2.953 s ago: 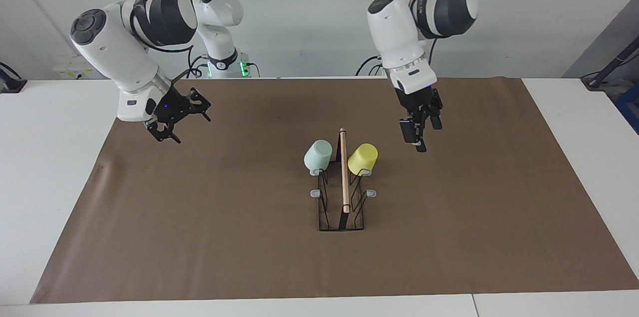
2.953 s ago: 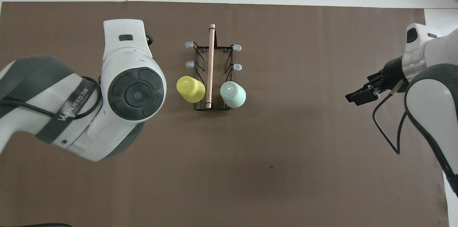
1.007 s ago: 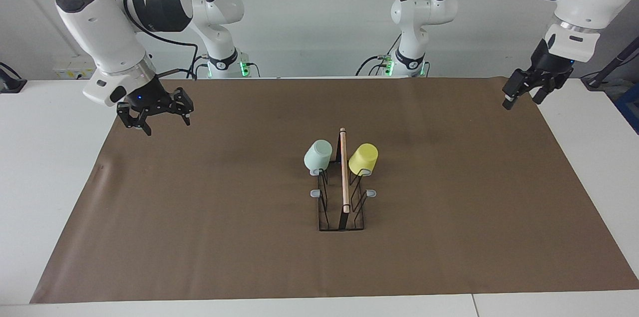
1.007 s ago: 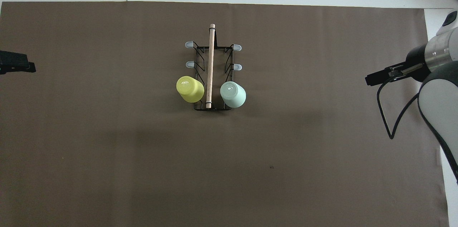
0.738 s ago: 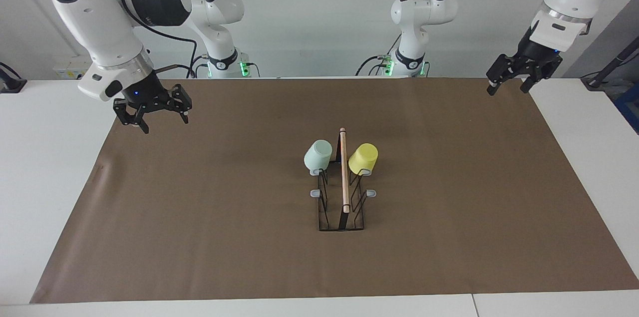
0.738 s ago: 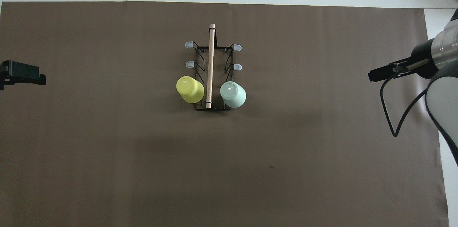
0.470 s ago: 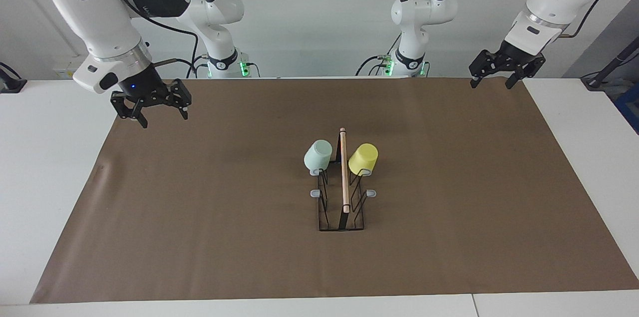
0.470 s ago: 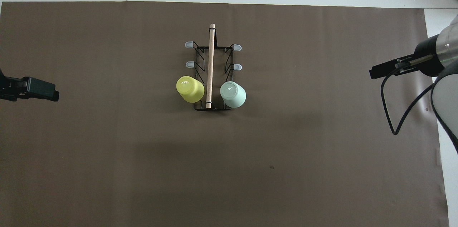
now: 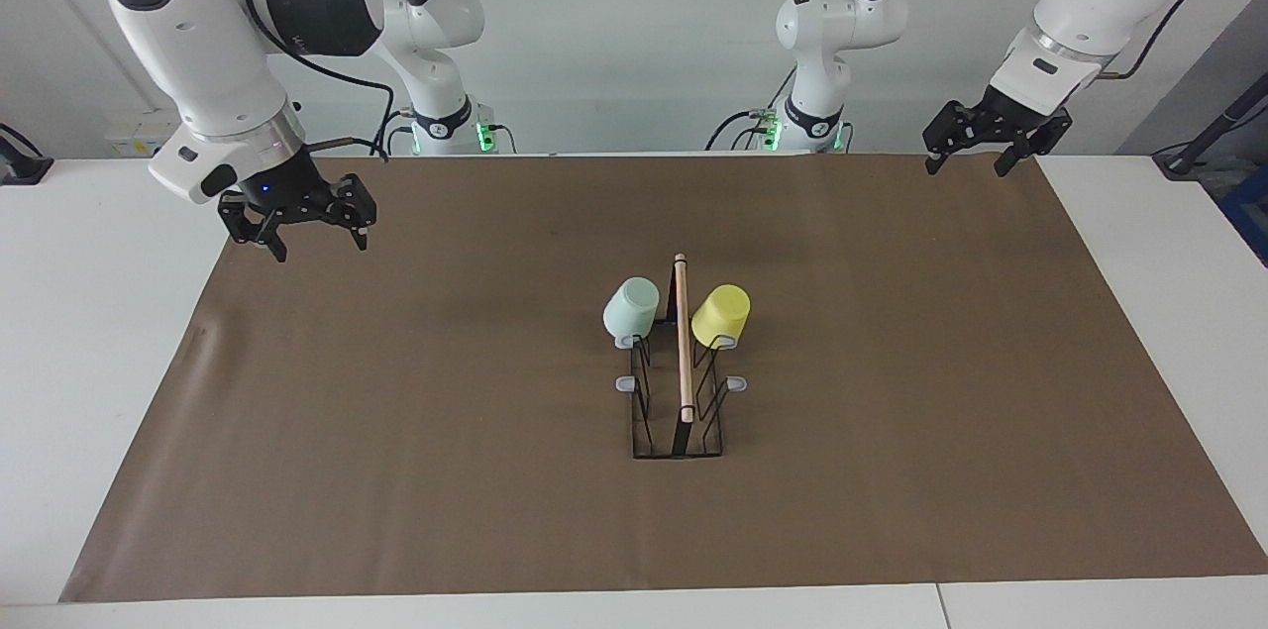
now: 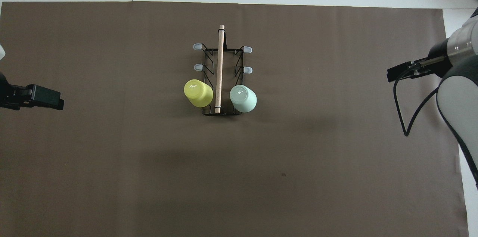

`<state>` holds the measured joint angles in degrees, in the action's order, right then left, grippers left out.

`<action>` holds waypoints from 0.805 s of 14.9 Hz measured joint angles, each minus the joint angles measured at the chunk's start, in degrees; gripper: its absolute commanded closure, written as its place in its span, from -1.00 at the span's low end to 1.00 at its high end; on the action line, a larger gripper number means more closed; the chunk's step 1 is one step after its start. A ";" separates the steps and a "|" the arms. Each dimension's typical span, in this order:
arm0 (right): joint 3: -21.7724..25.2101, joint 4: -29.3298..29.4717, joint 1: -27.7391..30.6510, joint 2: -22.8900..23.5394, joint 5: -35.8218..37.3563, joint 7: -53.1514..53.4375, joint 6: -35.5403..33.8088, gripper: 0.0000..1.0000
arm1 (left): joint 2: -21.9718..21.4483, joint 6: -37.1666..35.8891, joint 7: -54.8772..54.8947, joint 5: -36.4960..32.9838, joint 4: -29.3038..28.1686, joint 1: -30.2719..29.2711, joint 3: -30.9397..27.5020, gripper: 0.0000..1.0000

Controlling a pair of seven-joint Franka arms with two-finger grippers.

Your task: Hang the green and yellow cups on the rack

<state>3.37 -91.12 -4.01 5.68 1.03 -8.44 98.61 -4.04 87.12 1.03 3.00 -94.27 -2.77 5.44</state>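
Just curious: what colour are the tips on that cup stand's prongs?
Pale grey tips on the black wire stand, clearest from overhead.

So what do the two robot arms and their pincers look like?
Both arms have glossy white shells with dark grey joint sections and black cables looping along them. Each ends in a black two-finger pincer that hangs under a white wrist housing.
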 measured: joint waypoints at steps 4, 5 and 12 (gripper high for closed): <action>0.02 0.01 0.08 0.00 0.07 0.22 0.13 -1.00 | -0.15 -0.38 -0.11 -0.12 0.41 0.00 -0.02 -1.00; 0.00 0.01 0.06 0.00 0.07 0.85 0.13 -1.00 | -0.15 -1.19 -0.11 -0.39 1.12 -0.01 -0.02 -1.00; -0.33 -0.01 -0.09 0.00 0.07 2.52 0.21 -1.00 | -0.04 -2.72 -0.11 -0.67 2.82 0.00 0.16 -1.00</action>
<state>3.05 -91.13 -4.09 5.68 1.10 -5.92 98.83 -4.08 84.39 0.92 2.33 -91.45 -2.77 5.60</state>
